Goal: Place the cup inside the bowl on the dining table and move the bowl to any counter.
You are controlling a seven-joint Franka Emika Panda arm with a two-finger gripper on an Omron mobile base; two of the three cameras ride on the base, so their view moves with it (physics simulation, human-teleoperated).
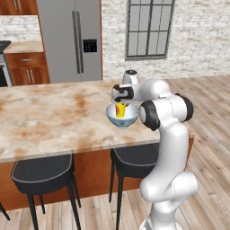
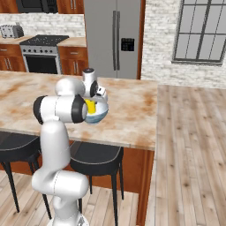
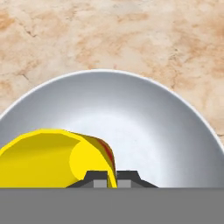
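The yellow cup [image 1: 120,110] with its red patch sits inside the pale blue-grey bowl [image 1: 122,117], which is on the dining table [image 1: 49,119] near its right end. My gripper [image 1: 120,103] comes down from above into the bowl and is shut on the cup's wall. In the hand view the cup [image 3: 48,159] lies at the lower left over the bowl's white inside [image 3: 144,127], its thin yellow wall pinched between my gripper's [image 3: 112,177] two dark tips. From the right, the cup [image 2: 90,106] and bowl [image 2: 98,114] are partly hidden by my arm.
Black round stools [image 1: 42,173] stand under the table's near edge. A steel fridge [image 1: 72,38] and wood cabinets [image 1: 24,67] line the back wall, with a stove [image 2: 42,55] on the left. Wooden floor opens to the right of the table.
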